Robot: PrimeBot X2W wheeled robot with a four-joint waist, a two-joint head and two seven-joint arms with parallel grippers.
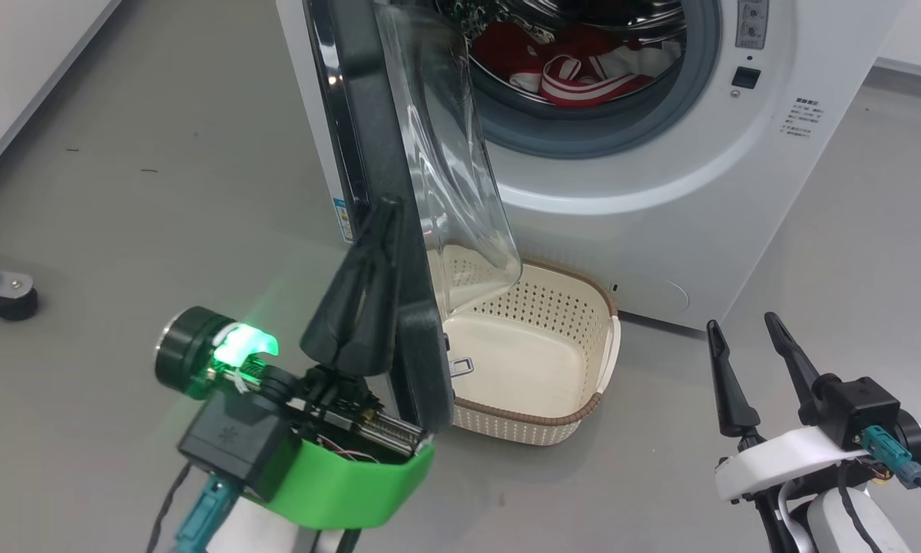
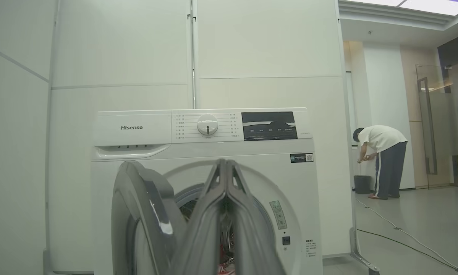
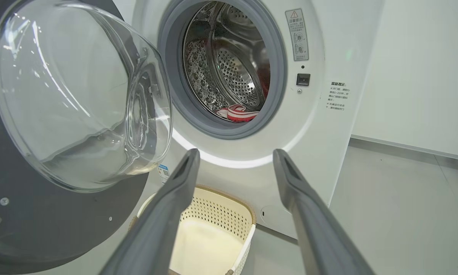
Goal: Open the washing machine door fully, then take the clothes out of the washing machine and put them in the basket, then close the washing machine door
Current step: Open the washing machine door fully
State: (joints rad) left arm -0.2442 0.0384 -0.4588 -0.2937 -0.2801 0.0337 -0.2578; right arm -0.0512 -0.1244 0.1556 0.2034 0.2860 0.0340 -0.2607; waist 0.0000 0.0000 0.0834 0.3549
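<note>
The white washing machine [image 1: 660, 200] [image 2: 137, 168] [image 3: 313, 126] stands ahead of me. Its door [image 1: 368, 115] [image 2: 144, 214] [image 3: 72, 95] is swung out, edge-on to my head, over the left part of the basket. Red clothes [image 1: 575, 65] [image 3: 238, 113] with white striped trim lie in the steel drum. The cream basket [image 1: 537, 307] [image 3: 221, 214] sits empty on the floor against the machine's front. My left gripper [image 1: 382, 215] [image 2: 225, 164] is shut, its fingers in the air in front of the door. My right gripper [image 1: 741, 322] [image 3: 236, 152] is open and empty, right of the basket.
Grey floor surrounds the machine. A caster foot [image 1: 7, 296] stands at the far left. In the left wrist view a person [image 2: 381, 160] bends over by a dark bin [image 2: 361, 184] at the back right, and cables [image 2: 397, 229] run across the floor.
</note>
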